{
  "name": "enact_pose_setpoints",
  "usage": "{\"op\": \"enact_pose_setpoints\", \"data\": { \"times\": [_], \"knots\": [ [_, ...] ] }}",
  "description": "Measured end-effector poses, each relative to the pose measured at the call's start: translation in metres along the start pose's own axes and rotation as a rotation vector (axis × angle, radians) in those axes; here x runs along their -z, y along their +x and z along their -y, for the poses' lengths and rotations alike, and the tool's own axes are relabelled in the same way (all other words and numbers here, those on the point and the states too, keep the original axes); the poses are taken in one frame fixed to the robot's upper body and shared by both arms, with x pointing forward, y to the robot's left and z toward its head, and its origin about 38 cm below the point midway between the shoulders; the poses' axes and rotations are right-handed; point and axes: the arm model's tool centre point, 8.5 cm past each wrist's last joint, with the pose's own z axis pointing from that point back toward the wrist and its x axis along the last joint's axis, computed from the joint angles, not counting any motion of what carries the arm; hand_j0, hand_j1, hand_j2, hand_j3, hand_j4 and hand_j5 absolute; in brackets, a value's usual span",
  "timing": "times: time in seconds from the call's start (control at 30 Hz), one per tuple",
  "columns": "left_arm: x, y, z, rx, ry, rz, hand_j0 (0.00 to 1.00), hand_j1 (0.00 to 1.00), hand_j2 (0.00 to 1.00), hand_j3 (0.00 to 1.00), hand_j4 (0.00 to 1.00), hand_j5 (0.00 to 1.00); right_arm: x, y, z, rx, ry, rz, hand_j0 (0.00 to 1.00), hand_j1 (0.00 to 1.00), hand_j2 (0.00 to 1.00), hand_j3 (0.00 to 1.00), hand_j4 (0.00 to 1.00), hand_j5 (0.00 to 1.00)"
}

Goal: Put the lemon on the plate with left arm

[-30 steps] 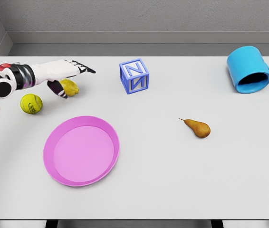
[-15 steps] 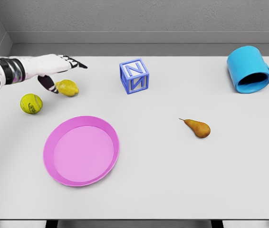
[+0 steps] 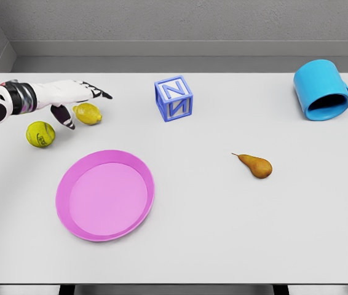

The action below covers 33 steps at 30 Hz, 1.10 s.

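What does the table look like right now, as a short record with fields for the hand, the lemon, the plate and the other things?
left hand: open, fingers spread over the lemon, not gripping
lemon: on the table, behind the plate
plate: pink, empty
tennis ball: left of the lemon
others: letter block, pear, blue mug on its side, red thing mostly hidden behind the left arm
right hand: out of view

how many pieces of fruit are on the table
2: the lemon at the far left beside the left hand, and the pear right of centre. A red thing mostly hidden behind the left arm may be a third.
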Motion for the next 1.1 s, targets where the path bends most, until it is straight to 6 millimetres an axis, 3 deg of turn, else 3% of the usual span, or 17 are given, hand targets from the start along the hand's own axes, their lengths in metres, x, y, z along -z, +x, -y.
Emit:
{"op": "enact_pose_setpoints", "data": {
  "times": [0.13, 0.37, 1.1],
  "knots": [
    [0.007, 0.001, -0.006, -0.01, 0.005, 0.0, 1.0, 1.0, 1.0, 1.0, 1.0, 1.0, 0.0, 0.0, 0.0, 0.0, 0.0, 0.0, 1.0, 1.0, 1.0, 1.0, 1.0, 1.0],
    [0.02, 0.003, 0.003, -0.03, -0.02, -0.001, 1.0, 1.0, 1.0, 1.0, 1.0, 1.0, 0.0, 0.0, 0.0, 0.0, 0.0, 0.0, 1.0, 1.0, 1.0, 1.0, 1.0, 1.0],
    [0.02, -0.007, 0.003, -0.056, -0.028, -0.035, 1.0, 1.0, 1.0, 1.0, 1.0, 1.0, 0.0, 0.0, 0.0, 0.0, 0.0, 0.0, 1.0, 1.0, 1.0, 1.0, 1.0, 1.0]
  ]
}}
